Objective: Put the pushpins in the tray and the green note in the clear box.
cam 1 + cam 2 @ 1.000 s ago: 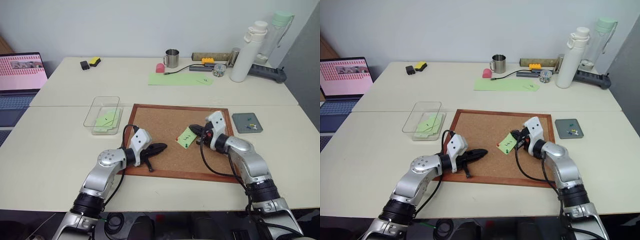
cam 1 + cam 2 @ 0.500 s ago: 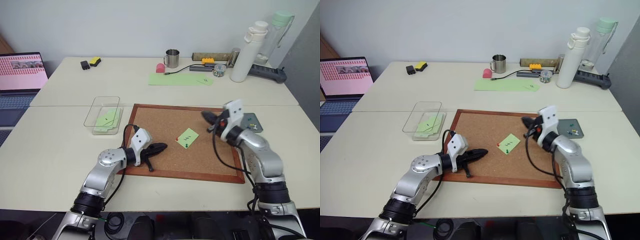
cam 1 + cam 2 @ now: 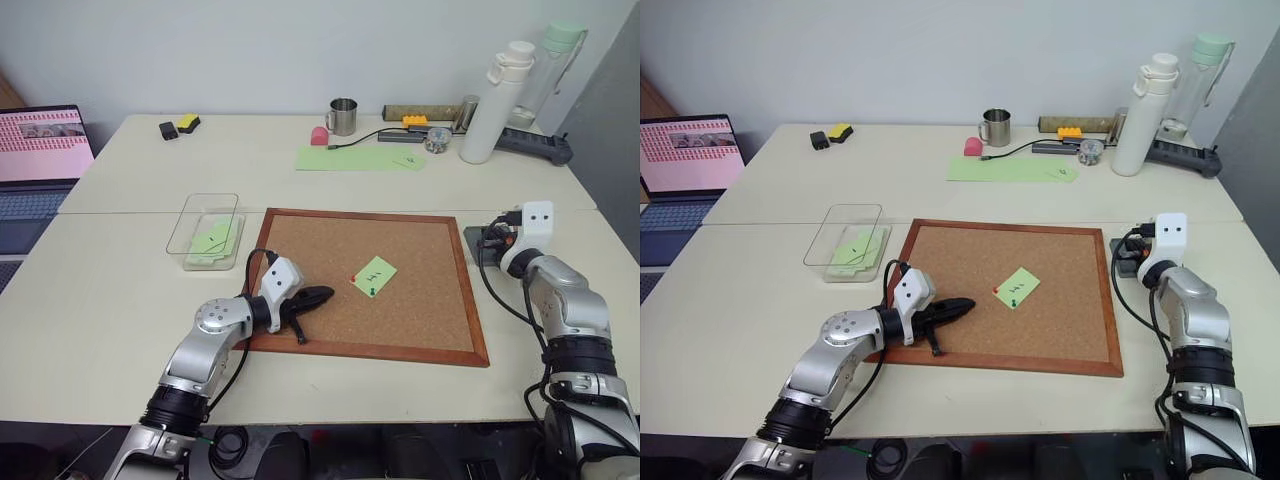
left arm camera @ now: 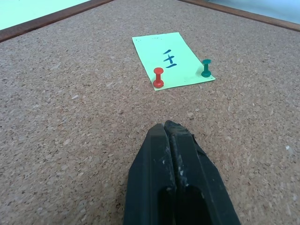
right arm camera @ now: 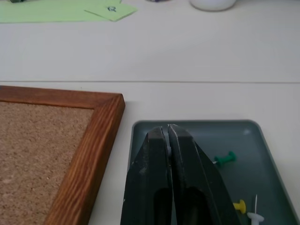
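Observation:
The green note (image 3: 376, 274) lies on the corkboard, pinned by a red pushpin (image 4: 158, 77) and a green pushpin (image 4: 206, 68) at two of its corners. My left gripper (image 3: 322, 294) is shut and empty. It rests low over the cork, a short way left of the note. My right gripper (image 5: 168, 129) is shut and hangs over the near left part of the grey tray (image 5: 197, 136); I cannot tell whether it pinches anything. Green, yellow and white pins lie in the tray. The clear box (image 3: 190, 222) stands left of the board with a light green note inside.
The wood-framed corkboard (image 3: 330, 235) fills the table's middle. At the back are a long pale green paper strip (image 3: 350, 158), a metal mug (image 3: 343, 116), a white bottle (image 3: 492, 105) and a power strip (image 3: 540, 146). A laptop (image 3: 40, 150) stands far left.
My right gripper has left the note's upper right corner and swung right, off the corkboard, to above the tray. The note now lies flat. The left arm has not moved.

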### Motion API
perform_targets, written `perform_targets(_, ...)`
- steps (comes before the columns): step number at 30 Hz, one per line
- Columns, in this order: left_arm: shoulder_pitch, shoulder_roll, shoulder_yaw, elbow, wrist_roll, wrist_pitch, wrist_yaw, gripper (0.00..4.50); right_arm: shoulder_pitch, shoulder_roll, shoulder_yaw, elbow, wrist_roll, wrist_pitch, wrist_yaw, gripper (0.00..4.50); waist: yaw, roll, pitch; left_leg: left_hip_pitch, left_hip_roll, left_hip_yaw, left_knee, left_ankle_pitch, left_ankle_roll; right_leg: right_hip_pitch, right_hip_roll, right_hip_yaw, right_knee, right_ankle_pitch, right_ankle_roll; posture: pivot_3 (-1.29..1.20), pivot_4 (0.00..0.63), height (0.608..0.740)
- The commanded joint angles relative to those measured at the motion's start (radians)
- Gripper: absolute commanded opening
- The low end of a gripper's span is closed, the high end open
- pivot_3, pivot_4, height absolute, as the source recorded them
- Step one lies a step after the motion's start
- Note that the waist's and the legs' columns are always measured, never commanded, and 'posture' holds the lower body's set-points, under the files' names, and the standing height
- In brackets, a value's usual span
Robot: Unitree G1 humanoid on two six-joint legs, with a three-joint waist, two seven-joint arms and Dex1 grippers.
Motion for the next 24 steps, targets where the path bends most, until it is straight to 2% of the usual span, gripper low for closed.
perform_targets(1,0.028,0.012,-0.011,0.002,0.019,0.028,0.008,0.0,-0.035,-0.016,-0.024,0.021,0.004,-0.042,0.004,0.78,0.0,0.0,0.0,0.0,0.0,0.0,0.0,0.0,0.0,0.0,0.0,0.0,0.0,0.0,0.0,0.0,0.15,0.74)
perform_targets(6,0.033,0.013,-0.007,-0.005,0.018,0.033,0.014,0.0,-0.03,-0.02,-0.025,0.009,0.013,-0.05,0.021,2.1,-0.003,0.0,0.0,0.0,0.0,0.0,0.0,0.0,0.0,0.0,0.0,0.001,0.0,0.0,0.0,0.0,0.15,0.74)
perform_targets(13,0.02,0.006,-0.011,0.011,0.022,0.024,0.016,0.0,-0.015,-0.044,-0.013,-0.037,-0.001,-0.06,0.032,3.52,-0.003,0.0,0.0,0.0,0.0,0.0,0.0,0.0,0.0,0.0,0.0,0.001,0.0,0.0,0.0,0.0,0.15,0.74)
perform_targets(18,0.009,0.003,-0.014,0.027,0.024,0.015,0.012,0.0,0.031,-0.058,0.001,-0.185,0.023,-0.06,0.082,3.52,-0.002,0.0,0.0,0.0,0.0,0.0,0.0,0.0,0.0,0.0,0.0,0.0,0.0,0.0,0.0,0.0,0.15,0.74)
perform_targets(21,0.005,-0.002,-0.012,0.036,0.022,0.011,0.011,0.0,0.088,-0.043,0.021,-0.351,0.122,0.007,0.182,3.52,-0.001,0.001,0.0,0.0,0.0,0.0,0.0,0.0,0.0,0.0,0.0,0.0,0.0,0.0,0.0,0.0,0.15,0.74)
perform_targets(24,0.001,-0.003,-0.014,0.048,0.022,0.006,0.005,0.0,0.163,-0.035,0.094,-0.562,0.245,0.102,0.294,3.52,0.0,0.001,0.0,0.0,0.0,0.0,0.0,0.0,0.0,0.0,0.0,0.0,0.0,0.0,0.0,0.0,0.15,0.74)
